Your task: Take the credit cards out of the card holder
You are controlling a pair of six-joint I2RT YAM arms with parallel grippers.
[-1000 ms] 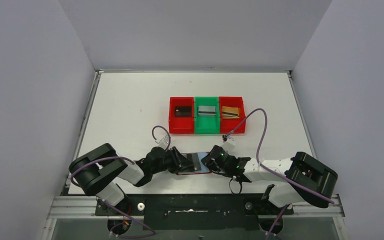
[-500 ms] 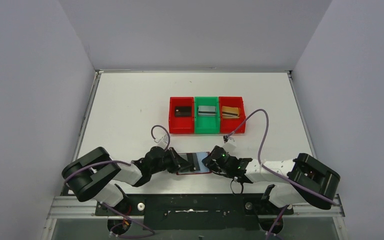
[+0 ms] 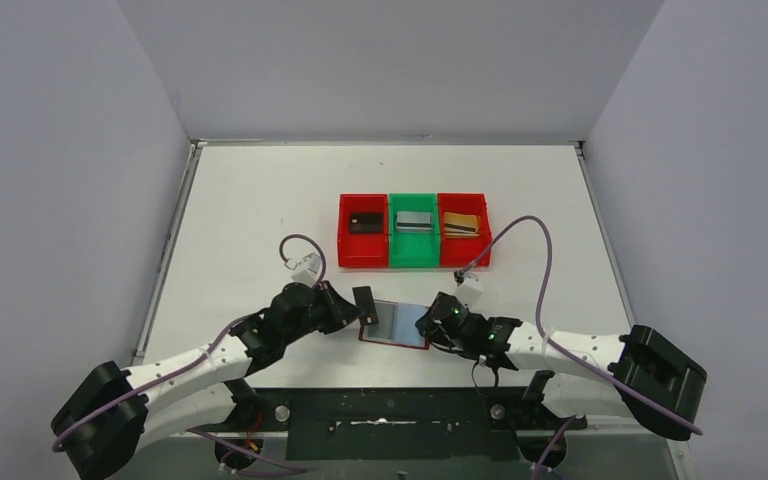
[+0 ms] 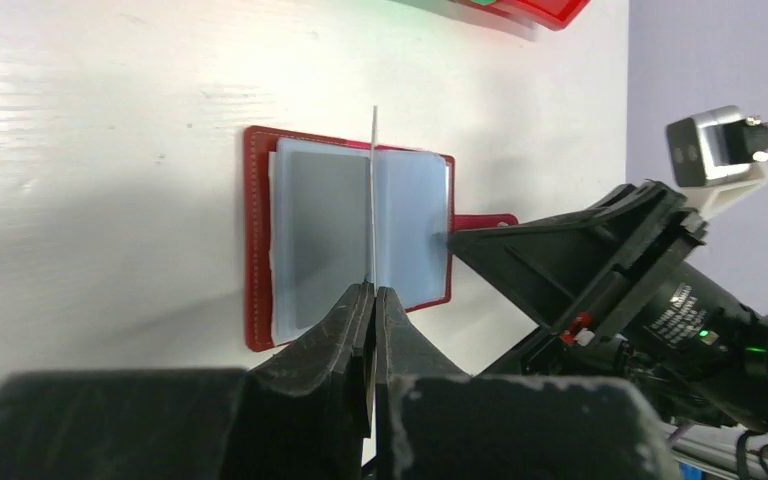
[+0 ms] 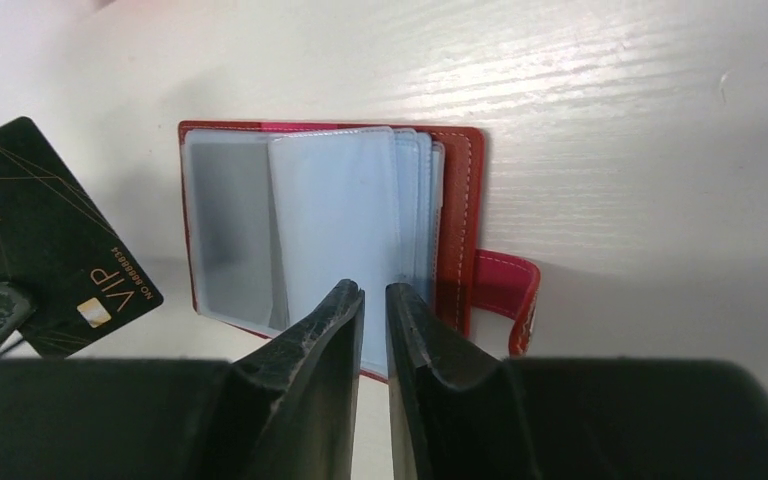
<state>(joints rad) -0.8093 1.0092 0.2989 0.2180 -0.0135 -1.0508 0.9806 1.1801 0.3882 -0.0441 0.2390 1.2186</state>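
Within the left tool (image 4: pixel 371 292), black credit card (image 5: pixel 55 250), card holder (image 4: pixel 325 240) just beside

You have the left gripper (image 4: pixel 372 292) pinched on a credit card (image 4: pixel 374 180), seen edge-on over the open card holder (image 4: pixel 256 250); the right gripper (image 4: pixel 460 240) touches its right edge.
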